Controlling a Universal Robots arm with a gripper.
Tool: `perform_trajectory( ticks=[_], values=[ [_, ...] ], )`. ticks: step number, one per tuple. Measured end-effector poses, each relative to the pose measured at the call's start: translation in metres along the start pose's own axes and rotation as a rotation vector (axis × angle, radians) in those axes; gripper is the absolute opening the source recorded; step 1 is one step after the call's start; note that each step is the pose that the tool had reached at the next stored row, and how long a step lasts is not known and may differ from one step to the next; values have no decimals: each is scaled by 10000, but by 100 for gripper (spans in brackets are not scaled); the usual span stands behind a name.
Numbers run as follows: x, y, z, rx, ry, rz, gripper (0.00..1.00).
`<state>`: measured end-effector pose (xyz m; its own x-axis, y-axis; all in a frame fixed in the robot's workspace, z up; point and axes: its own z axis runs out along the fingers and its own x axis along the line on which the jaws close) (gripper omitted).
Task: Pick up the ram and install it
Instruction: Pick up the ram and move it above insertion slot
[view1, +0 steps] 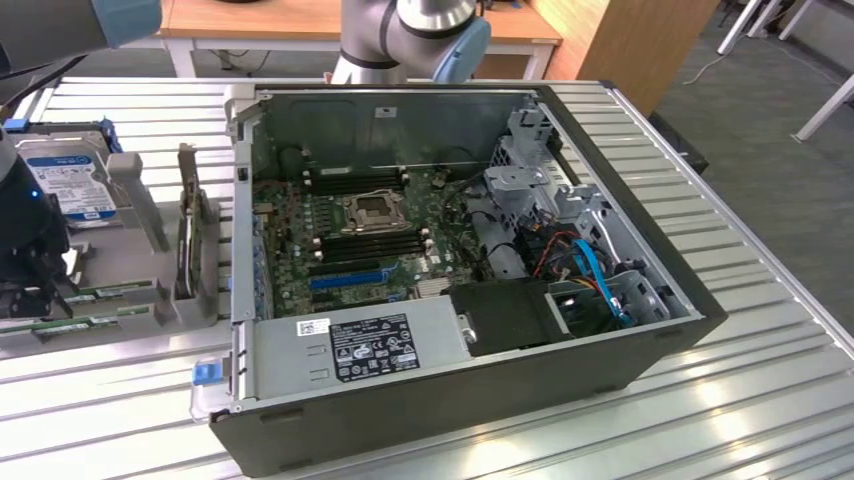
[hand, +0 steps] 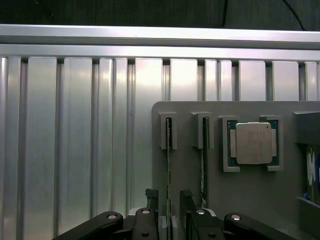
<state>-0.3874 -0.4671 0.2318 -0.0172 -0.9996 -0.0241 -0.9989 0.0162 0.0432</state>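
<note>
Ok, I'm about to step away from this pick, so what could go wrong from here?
The open claw straddles a thin memory stick standing on edge in the grey holder; an off-centre squeeze might tilt it or let it slip.
One finger sits between that stick and the second stick close beside it, so it could knock that neighbour.

Slatted metal table (view1: 747, 400), computer case (view1: 441, 410), grey holder (hand: 250, 200)
</note>
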Motion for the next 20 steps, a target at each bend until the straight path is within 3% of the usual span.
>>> perform_trajectory(
  ticks=[7, 20],
  values=[
    [2, 0, 17, 1, -2, -1, 31],
    [8, -9, 199, 1, -5, -1, 31]
  ],
)
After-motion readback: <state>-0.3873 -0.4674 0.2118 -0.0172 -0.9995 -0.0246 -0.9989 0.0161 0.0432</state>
